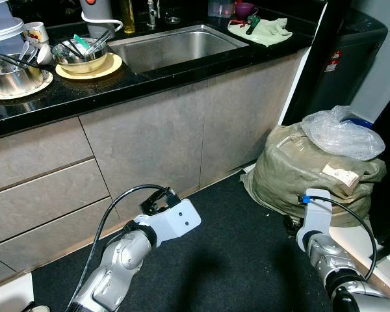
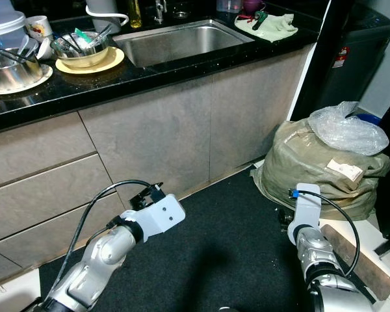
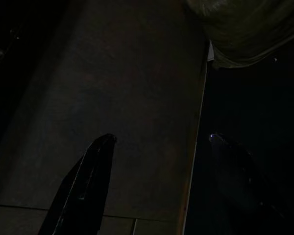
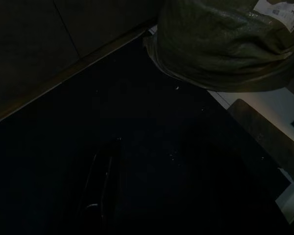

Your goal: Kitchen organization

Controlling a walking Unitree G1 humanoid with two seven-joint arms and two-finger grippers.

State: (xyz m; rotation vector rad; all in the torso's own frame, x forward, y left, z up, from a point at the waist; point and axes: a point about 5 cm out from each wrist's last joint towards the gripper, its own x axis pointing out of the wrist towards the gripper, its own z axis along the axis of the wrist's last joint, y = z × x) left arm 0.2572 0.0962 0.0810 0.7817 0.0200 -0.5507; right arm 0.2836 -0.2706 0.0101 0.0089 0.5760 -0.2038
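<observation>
On the far black counter [image 1: 182, 68], a steel pot [image 1: 13, 73] sits at the left, a bowl [image 1: 81, 57] of utensils right of it, then the sink [image 1: 175, 45]. The left gripper [image 3: 157, 147] hangs low before the cabinets [image 1: 149, 136], fingers apart. The right gripper [image 4: 108, 181] hangs over the dark mat [image 1: 234, 247], near a stuffed sack [image 1: 312, 169] at the right; I cannot tell its fingers' state.

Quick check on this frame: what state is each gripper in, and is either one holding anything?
Left gripper: open, holding nothing, low before the cabinet front.
Right gripper: too dark to tell, hanging over the dark floor mat.
</observation>
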